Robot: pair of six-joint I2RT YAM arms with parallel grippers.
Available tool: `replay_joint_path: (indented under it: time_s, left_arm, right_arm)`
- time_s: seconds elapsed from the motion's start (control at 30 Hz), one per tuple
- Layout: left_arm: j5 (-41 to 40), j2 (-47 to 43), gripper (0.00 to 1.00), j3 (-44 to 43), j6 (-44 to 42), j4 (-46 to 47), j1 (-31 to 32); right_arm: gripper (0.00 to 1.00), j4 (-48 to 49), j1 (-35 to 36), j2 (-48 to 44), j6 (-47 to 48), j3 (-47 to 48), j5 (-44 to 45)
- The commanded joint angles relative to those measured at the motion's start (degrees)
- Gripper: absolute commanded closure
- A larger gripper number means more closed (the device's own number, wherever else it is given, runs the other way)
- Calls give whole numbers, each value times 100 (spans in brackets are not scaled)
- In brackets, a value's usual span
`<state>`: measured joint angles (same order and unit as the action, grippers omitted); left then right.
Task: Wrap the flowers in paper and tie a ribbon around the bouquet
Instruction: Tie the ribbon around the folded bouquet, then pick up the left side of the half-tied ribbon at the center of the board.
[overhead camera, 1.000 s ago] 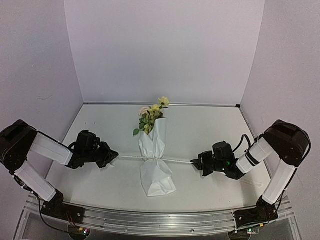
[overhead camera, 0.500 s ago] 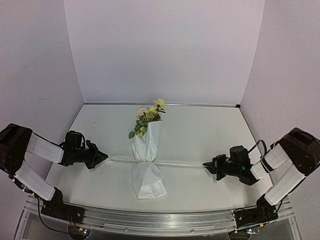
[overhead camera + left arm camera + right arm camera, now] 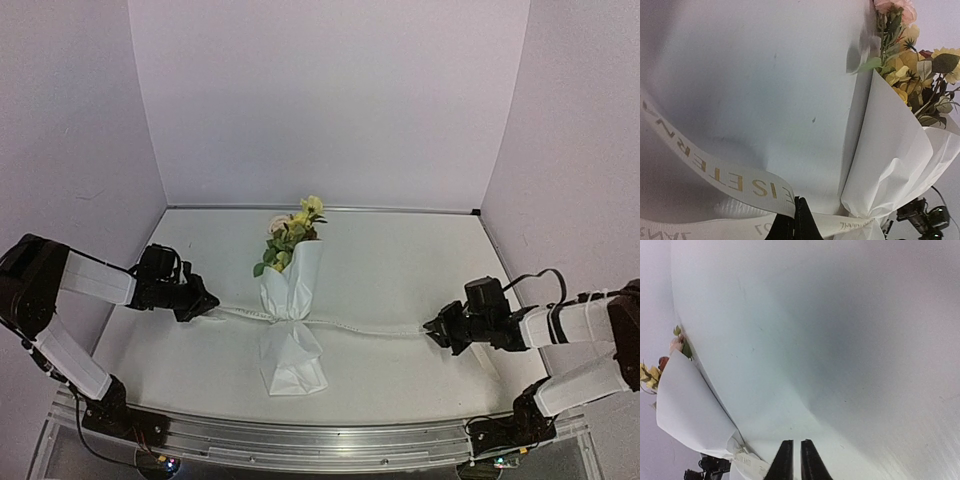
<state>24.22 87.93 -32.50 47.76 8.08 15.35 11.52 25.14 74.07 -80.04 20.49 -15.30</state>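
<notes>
The bouquet (image 3: 292, 290) lies mid-worktop (image 3: 400, 260), blooms toward the back wall, with the ribbon (image 3: 360, 327) cinched round its waist and trailing out to both sides. The left claw (image 3: 207, 304) is clamped on the ribbon's left end. The right claw (image 3: 431, 331) shows only a narrow slit between its fingers, nothing seen inside it, and the ribbon's right end lies just beside. With that end apparently free, a pull from the left could drag the ribbon through, loosen the cinch, let the paper (image 3: 293, 360) spring open, or slide the bouquet sideways.
</notes>
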Motion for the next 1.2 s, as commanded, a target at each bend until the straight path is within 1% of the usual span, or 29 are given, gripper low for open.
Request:
replay_joint_path:
  time_s: [0.0, 0.03, 0.07, 0.13, 0.2, 0.3, 0.37, 0.43, 0.53, 0.57, 0.63, 0.73, 0.83, 0.93, 1.03, 1.17]
  left_arm:
    - [-533, 187, 100, -521, -552, -495, 302]
    - [-537, 247, 100, -560, -582, -481, 357]
    - [-563, 281, 100, -580, -616, -469, 389]
    - [-579, 333, 100, -618, -681, -445, 432]
    - [-530, 329, 100, -633, -733, -448, 434]
    - [-440, 224, 100, -606, -749, -437, 442]
    - [-391, 121, 100, -605, -781, -542, 442]
    - [-362, 30, 100, -598, -831, -630, 442]
    - [-402, -28, 100, -630, -890, -758, 442]
    - [-391, -33, 100, -644, -908, -772, 442]
    - [-374, -3, 100, -699, -922, -896, 444]
    - [-289, 85, 100, -857, -992, -1084, 442]
    - [-227, 124, 100, -994, -1113, -1212, 442]
    - [-167, 155, 100, -1170, -1240, -1416, 442]
    - [-141, 170, 100, -1296, -1361, -1620, 443]
    - [-67, 303, 100, -1303, -1291, -1489, 442]
  right_arm:
    - [63, -2565, 76, -601, 1341, 677, 840]
    - [53, -2877, 83, -685, 1517, 766, 935]
    - [46, -3069, 104, -767, 1650, 850, 978]
    - [34, -3373, 195, -892, 1946, 984, 1043]
    - [25, -3646, 518, -1000, 2195, 1250, 1215]
    - [19, -3732, 1273, -907, 2600, 1781, 1554]
    - [18, -3733, 1759, -524, 2898, 2292, 1765]
    - [21, -3677, 2157, -40, 3241, 2968, 1828]
    - [32, -3706, 2815, 914, 3721, 4113, 2006]
    - [35, -3792, 3061, 1305, 3848, 4616, 2075]
    - [37, -4113, 3491, 2160, 4117, 5735, 2227]
    - [37, -4654, 3870, 3190, 4326, 7108, 2397]
    - [45, -5050, 4063, 4153, 4429, 8270, 2454]
    - [56, -5490, 4244, 4724, 4409, 8933, 2517]
    - [58, -5567, 4475, 4845, 4347, 8953, 2712]
    - [63, -5990, 4700, 4914, 4176, 8918, 2946]
